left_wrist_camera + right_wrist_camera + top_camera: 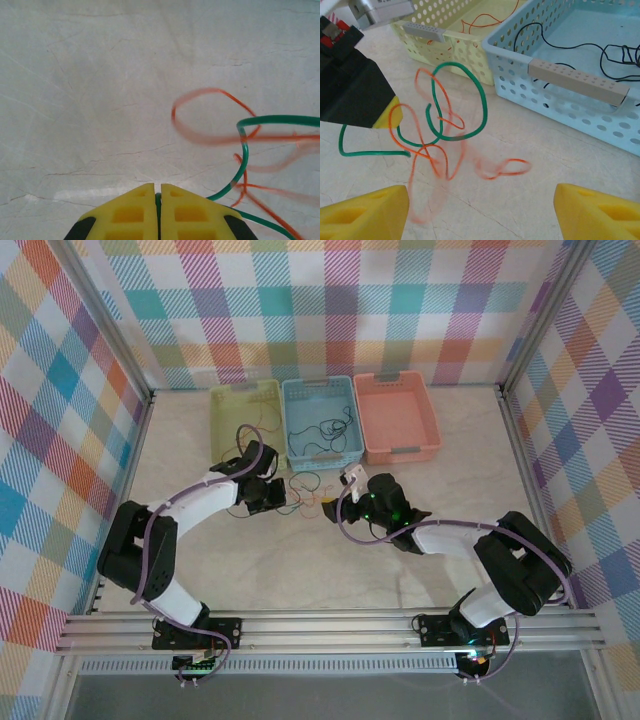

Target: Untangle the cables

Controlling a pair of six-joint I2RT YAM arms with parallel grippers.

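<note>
While its base sits at the near left edge of the table (300, 570), the left arm folds back at the elbow and sends its forearm forward and to the right, ending just in front of the yellow-green basket (222, 420). The left gripper (158, 210) is clamped tight, its yellow pads pressed together with a sliver of the green cable (280, 119) pinched between them. From there the green cable curls away to the right over the pale tabletop.

The right arm mirrors this pose: shoulder at the near right, elbow bent out to the right, forearm reaching left toward the middle of the table. The right gripper (481, 212) has its jaws spread wide and grips nothing, and it faces the knot from close by.

That knot lies in front of the blue basket (318, 455), where the orange cable (209, 90) loops several times around and through the green one (parts of it are motion-blurred, so the exact crossings cannot be made out). A black cable (572, 46) rests inside the blue basket, and a second orange cable (485, 20) lies in the yellow-green one. The pink basket (400, 452) stands to the right of the blue one.
</note>
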